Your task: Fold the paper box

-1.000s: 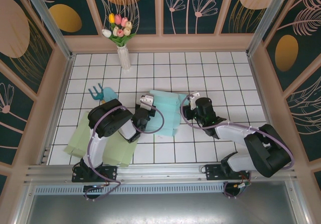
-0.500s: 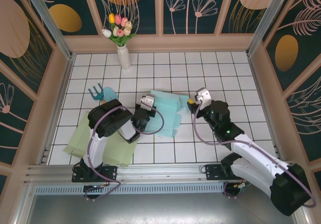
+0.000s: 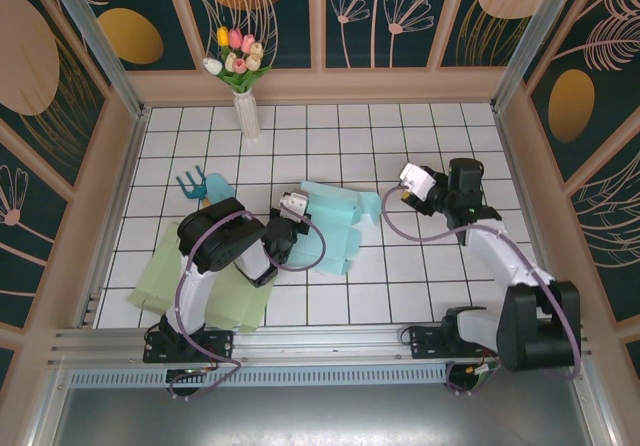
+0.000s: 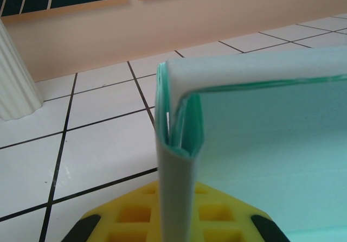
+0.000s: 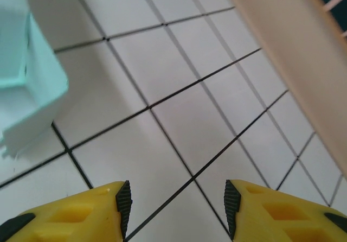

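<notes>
Altogether one paper box point(image 3: 340, 212), one vase point(image 3: 247, 115), left tool point(image 3: 290, 209), right tool point(image 5: 176, 208).

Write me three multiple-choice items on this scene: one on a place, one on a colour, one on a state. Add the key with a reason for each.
1. Where does the vase of tulips stand?
A. at the far side of the table, left of centre
B. between the arm bases
C. in the far right corner

2. What colour is the paper box that the left gripper is shut on?
A. red
B. pale teal
C. black

3. How is the right gripper?
A. shut on the box
B. open over bare tiles, apart from the box
C. shut on the vase

Key:
1 A, the vase stands close to the back wall, left of the box.
2 B, the left wrist view shows the box's folded wall in teal.
3 B, in the right wrist view its fingers stand apart with tile between them.
</notes>
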Controlling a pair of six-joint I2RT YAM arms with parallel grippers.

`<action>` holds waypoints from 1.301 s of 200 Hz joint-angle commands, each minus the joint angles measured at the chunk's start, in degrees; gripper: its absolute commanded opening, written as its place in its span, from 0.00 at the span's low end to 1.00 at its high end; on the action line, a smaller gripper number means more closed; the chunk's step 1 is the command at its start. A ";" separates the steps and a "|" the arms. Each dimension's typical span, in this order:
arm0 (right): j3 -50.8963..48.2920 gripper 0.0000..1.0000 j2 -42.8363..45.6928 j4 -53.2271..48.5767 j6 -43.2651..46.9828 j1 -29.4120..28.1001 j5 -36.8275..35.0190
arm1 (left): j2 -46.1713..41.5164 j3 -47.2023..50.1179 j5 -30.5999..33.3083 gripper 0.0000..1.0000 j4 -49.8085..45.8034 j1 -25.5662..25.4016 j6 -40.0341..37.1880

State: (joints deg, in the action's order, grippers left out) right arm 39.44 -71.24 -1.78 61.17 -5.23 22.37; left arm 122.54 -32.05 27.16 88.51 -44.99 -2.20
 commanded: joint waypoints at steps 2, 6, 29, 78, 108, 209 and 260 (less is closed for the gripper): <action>2.95 0.52 -5.28 -6.96 11.33 0.36 7.07 | 2.00 1.38 -1.30 0.00 -2.82 -0.08 -3.94; 3.15 0.52 -6.15 -6.75 11.92 0.11 7.43 | 2.00 1.38 -1.36 0.00 -2.81 -0.06 -3.94; 3.54 0.52 -10.41 -3.63 13.23 -1.79 8.45 | 1.93 1.29 -1.32 0.00 -3.01 -0.09 -3.95; 4.41 0.52 -16.69 -0.42 14.22 -5.54 9.62 | 1.85 1.29 -1.10 0.00 -3.08 -0.07 -3.68; 5.10 0.52 -17.86 0.14 14.15 -6.50 10.92 | 1.92 1.29 -1.11 0.00 -3.08 -0.07 -3.61; 4.77 0.52 -18.40 3.55 10.93 -9.55 12.44 | 1.84 1.19 -1.01 0.00 -3.08 -0.09 -3.53; 4.68 0.52 -18.89 3.84 9.81 -11.14 11.91 | 2.00 1.29 -0.89 0.00 -2.99 -0.07 -3.51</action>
State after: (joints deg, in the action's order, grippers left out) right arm 43.05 -89.45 1.13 71.77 -15.22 31.57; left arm 122.69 -32.01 27.27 88.71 -44.99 -2.20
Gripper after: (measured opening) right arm 0.519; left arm 0.102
